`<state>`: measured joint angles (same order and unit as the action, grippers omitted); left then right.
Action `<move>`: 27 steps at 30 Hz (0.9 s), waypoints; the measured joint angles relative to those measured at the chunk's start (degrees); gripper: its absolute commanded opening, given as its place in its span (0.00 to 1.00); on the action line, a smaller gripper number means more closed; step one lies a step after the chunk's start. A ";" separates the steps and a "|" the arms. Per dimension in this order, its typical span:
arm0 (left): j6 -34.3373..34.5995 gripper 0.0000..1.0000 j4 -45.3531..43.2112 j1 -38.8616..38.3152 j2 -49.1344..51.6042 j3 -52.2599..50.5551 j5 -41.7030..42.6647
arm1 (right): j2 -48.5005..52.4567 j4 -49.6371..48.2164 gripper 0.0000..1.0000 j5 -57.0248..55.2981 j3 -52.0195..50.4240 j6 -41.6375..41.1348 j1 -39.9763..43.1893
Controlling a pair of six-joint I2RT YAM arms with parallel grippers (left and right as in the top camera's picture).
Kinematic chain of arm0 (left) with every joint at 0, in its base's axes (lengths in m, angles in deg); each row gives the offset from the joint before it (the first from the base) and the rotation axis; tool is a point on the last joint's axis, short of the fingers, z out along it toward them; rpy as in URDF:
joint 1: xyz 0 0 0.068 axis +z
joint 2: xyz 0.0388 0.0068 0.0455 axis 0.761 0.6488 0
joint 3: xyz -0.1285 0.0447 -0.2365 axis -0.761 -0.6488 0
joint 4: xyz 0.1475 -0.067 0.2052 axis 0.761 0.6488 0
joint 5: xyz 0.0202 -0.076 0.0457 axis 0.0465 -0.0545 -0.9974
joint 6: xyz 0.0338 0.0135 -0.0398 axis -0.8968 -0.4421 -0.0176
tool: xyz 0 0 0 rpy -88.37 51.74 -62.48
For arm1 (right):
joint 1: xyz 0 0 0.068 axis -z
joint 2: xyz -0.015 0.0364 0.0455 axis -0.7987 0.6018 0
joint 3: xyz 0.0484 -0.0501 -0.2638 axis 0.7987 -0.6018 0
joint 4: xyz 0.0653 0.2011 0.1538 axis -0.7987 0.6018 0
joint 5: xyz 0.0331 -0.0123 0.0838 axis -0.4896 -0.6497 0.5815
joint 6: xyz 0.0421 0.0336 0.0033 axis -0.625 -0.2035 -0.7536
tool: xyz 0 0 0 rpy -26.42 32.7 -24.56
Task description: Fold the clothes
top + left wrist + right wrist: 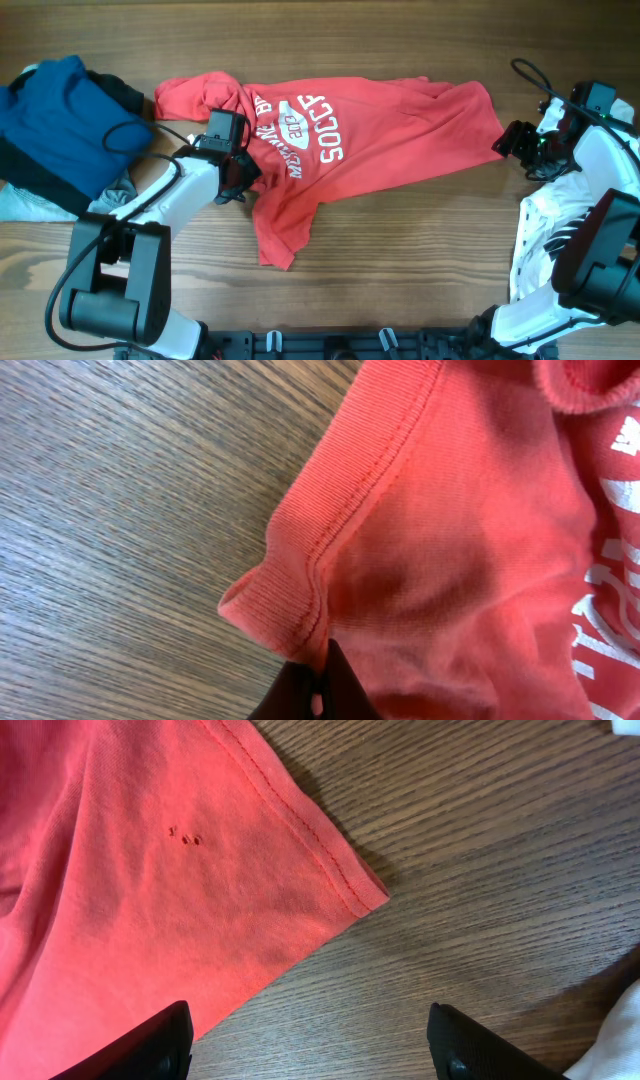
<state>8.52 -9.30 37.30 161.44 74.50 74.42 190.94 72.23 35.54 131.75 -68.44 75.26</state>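
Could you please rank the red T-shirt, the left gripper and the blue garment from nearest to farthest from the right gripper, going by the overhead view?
From the right gripper:
1. The red T-shirt: its hem corner lies just beside the open fingers, on their left.
2. The left gripper: on the shirt's left part, left of centre.
3. The blue garment: far left of the view.

Two arms are seen, each built of white shells joined by black joints. The left arm (165,195) bends at a black elbow (110,285) near the front left corner of the desk, and a black camera box (222,128) is fitted at its wrist, fed by a thin black cable (172,132). The right arm (605,160), by the right edge, is ended by the black right gripper (515,140), whose fingers (135,1045) are matte and blunt.
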 measured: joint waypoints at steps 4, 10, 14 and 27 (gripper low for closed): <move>-0.02 0.04 5.77 1.22 -1.27 0.09 -6.25 | 0.02 0.00 0.76 0.00 0.00 0.00 0.00; -2.03 0.63 1.99 9.97 -15.47 2.67 -17.20 | 0.02 0.24 0.76 0.00 0.00 0.00 0.00; -3.04 0.65 7.85 10.29 -14.86 2.80 -14.80 | 0.02 0.48 0.76 0.00 0.00 0.00 0.00; 5.01 0.57 10.95 3.43 -14.38 -13.57 12.31 | 0.02 0.81 0.76 -0.17 0.00 0.00 0.00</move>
<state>13.53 1.65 40.73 147.06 60.93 86.72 190.96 73.04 35.36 131.75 -68.44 75.26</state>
